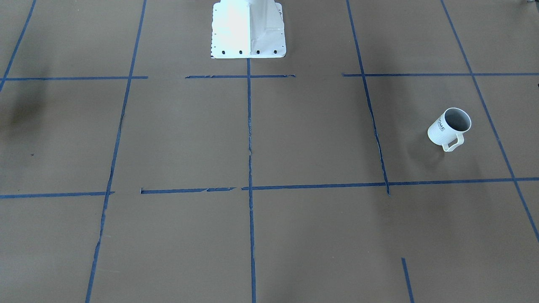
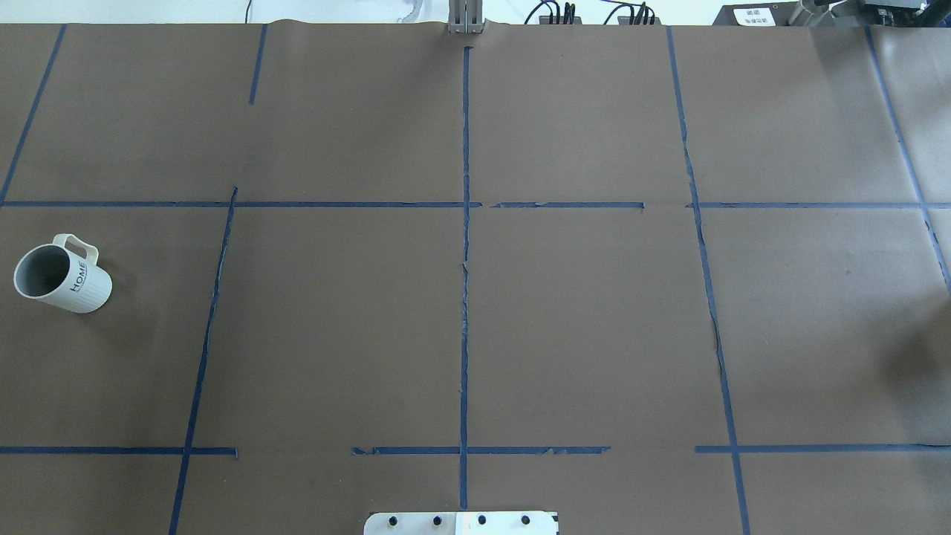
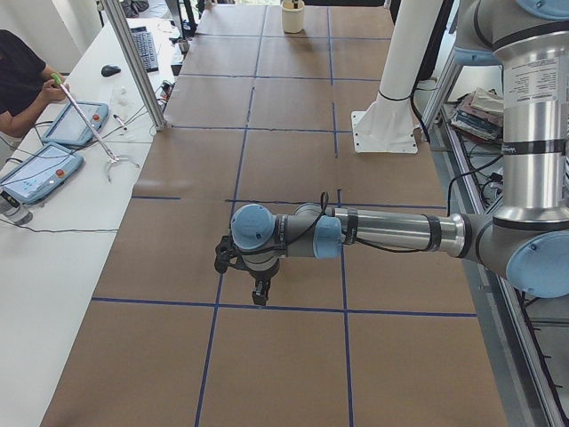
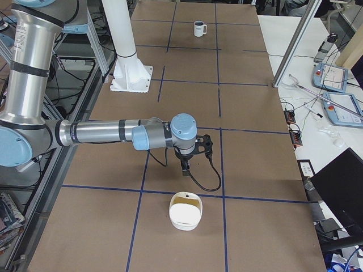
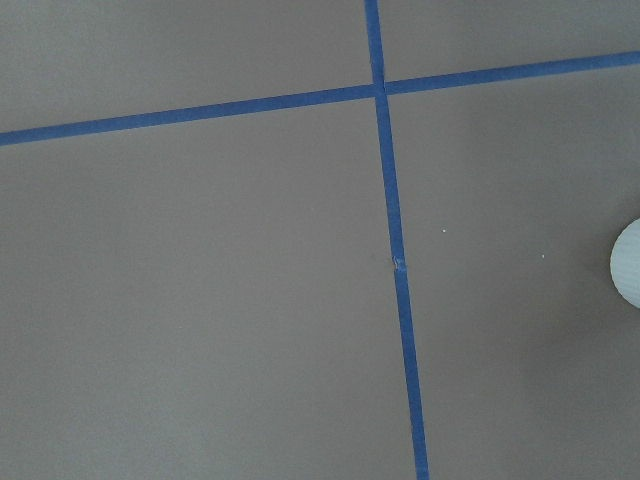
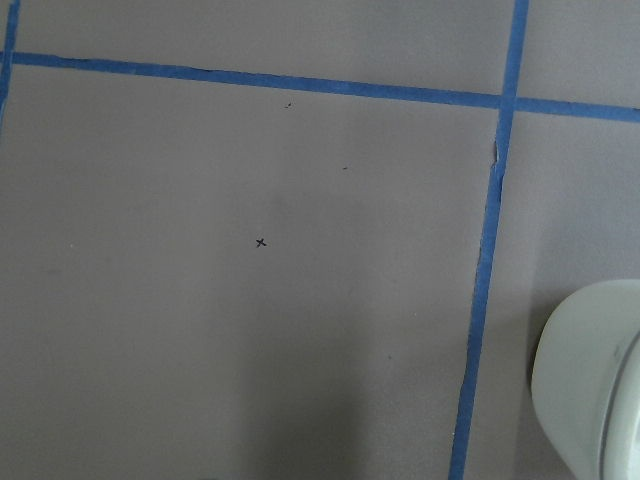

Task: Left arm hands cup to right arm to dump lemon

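The cup (image 1: 446, 130) stands upright on the brown table, white and ribbed with "HOME" on its side, and its grey inside looks empty. It sits at the left edge of the overhead view (image 2: 70, 282) and far off in the exterior right view (image 4: 198, 28). The lemon shows in no view. The left gripper (image 3: 258, 292) hangs above the table on its outstretched arm; the cup is hidden in that view. The right gripper (image 4: 184, 169) hangs above the table just short of a white container (image 4: 185, 212). Both grippers are open.
The white container also shows in the right wrist view (image 6: 590, 390) and far off in the exterior left view (image 3: 292, 16). A white sliver (image 5: 630, 265) sits at the left wrist view's right edge. The white robot pedestal (image 1: 248, 29) stands mid-table. Operators' tablets (image 3: 40, 169) lie beside the table.
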`<state>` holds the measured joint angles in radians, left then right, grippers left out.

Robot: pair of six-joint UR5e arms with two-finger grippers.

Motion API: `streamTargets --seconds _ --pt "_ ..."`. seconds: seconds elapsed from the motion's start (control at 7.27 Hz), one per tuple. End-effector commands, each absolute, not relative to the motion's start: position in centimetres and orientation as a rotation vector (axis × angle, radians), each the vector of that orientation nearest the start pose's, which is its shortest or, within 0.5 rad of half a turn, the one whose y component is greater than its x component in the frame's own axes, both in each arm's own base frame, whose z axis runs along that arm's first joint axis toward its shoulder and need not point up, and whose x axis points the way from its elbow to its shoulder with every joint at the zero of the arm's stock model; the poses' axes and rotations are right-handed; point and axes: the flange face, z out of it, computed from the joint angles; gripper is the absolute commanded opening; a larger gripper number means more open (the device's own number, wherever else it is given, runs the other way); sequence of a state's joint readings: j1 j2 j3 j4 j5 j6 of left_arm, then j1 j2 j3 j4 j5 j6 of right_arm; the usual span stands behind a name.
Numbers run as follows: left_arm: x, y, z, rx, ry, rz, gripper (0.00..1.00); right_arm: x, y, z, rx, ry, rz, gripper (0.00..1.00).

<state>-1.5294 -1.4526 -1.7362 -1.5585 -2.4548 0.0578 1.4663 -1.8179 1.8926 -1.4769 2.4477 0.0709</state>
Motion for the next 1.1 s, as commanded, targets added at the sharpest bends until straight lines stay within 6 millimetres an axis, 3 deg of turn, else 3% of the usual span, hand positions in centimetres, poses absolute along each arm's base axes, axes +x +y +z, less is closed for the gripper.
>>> streamTargets --seconds 0.0,0.55,0.83,0.96 --pt "0.6 -45.5 61.1 0.019 0.899 0.018 1.0 1.4 -40.0 58.9 0.087 -0.887 -0.107 1.0" --pt "8.1 -46.3 59.8 -0.021 0.887 0.008 1.0 1.2 -40.2 58.5 0.141 -0.9 -0.137 1.0" --pt "13.1 -46.1 59.2 0.007 0.834 -0.03 1.0 1.0 -40.1 58.4 0.139 -0.913 -0.141 1.0" --pt "14.5 -45.8 59.1 0.001 0.835 -0.02 1.0 1.0 -40.1 58.4 0.139 -0.921 -0.143 1.0"
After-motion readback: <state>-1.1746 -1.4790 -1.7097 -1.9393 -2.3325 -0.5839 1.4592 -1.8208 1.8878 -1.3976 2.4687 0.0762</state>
